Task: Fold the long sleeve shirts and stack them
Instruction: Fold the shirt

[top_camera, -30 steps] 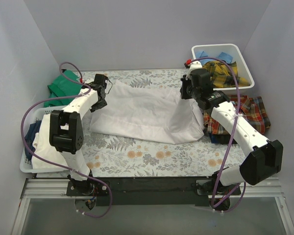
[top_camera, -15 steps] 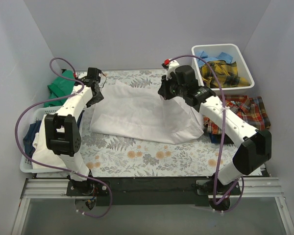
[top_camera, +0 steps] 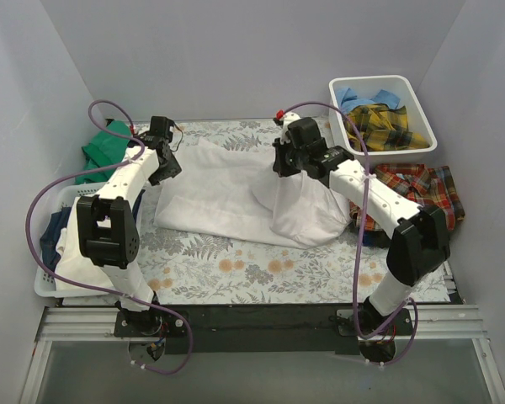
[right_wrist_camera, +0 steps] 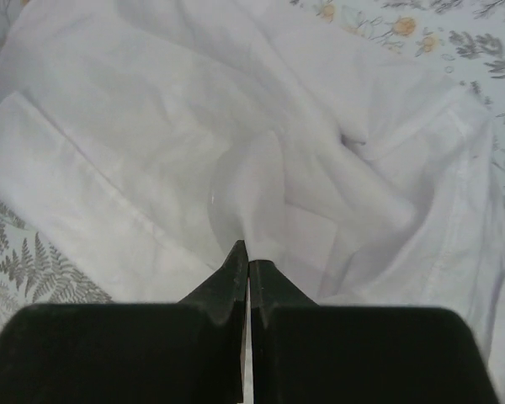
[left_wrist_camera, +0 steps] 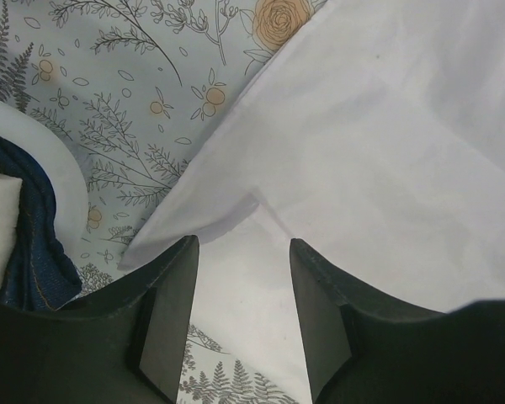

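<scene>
I have the right gripper (right_wrist_camera: 248,252) clenched on a pinch of the white long sleeve shirt (top_camera: 219,198). The cloth is drawn up into a peak from its right half, while the rest lies spread on the floral table cover (top_camera: 236,269) in the middle of the table. The left gripper (left_wrist_camera: 241,246) is released, its jaws apart and empty just above the shirt's left corner, where a hem edge crosses the print. As I judge it, the step is folding the right side over onto the body. To do that well I want to carry the pinched fold across low and level, so the cloth lays down as a flat panel rather than a heap. The bunching under the right wrist camera suggests I hold more than one layer, so I would let it drape out before letting go. I think the left gripper should come down on that corner and pin it, otherwise the whole shirt may slide with the pull. I would release only once the fold edge runs straight along the body. The red plaid shirt (top_camera: 421,189) lies near the table's right edge, and the yellow plaid shirt (top_camera: 379,126) and light blue shirt (top_camera: 362,94) sit in the white bin (top_camera: 422,114) at the far right corner, apart from the work, so I expect no snag there.
</scene>
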`<move>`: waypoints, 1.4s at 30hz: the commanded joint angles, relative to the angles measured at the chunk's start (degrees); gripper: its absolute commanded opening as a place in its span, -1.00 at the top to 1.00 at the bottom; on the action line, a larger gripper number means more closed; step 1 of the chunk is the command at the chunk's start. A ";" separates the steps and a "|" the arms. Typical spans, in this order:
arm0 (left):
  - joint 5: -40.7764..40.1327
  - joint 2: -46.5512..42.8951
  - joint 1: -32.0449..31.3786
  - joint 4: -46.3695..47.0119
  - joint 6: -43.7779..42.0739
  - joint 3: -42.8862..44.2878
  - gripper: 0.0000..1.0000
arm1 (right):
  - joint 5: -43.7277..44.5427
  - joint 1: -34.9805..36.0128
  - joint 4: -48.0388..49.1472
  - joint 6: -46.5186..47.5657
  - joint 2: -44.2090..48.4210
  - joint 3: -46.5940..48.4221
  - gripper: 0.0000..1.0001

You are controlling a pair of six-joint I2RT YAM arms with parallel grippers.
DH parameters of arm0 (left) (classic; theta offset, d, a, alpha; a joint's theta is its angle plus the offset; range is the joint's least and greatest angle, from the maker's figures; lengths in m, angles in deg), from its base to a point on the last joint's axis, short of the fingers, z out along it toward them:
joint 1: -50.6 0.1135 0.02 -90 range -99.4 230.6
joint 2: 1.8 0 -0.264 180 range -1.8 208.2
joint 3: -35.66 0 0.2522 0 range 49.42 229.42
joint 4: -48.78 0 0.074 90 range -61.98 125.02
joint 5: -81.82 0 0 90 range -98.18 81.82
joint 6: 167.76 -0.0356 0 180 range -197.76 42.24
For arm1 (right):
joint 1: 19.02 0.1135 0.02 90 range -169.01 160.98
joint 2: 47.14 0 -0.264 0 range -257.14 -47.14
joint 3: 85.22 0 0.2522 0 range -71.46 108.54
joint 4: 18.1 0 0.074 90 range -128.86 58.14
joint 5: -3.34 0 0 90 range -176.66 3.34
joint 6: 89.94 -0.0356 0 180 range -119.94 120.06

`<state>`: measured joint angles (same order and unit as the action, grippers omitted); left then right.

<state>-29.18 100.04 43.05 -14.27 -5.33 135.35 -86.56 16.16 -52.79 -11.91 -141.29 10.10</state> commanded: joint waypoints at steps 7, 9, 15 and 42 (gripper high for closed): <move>2.89 -4.37 0.26 0.08 -2.72 -1.82 0.06 | 5.35 -9.24 -1.04 -0.78 -4.90 20.47 0.97; 3.06 -4.46 0.26 0.26 -3.07 -2.26 0.06 | 5.79 -10.04 -1.39 -0.78 -5.87 23.45 0.97; 3.42 -4.46 0.26 0.61 -3.17 -3.40 0.06 | 4.39 -11.36 -2.80 -0.95 -8.42 25.58 0.97; 12.64 -6.48 -2.11 5.00 -1.14 -13.59 0.09 | 16.16 -9.61 -17.93 -4.13 2.27 5.65 -0.63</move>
<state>-21.00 99.45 42.79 -10.93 -6.80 125.05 -72.20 3.16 -69.60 -17.66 -148.04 22.27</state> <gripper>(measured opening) 0.456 0.807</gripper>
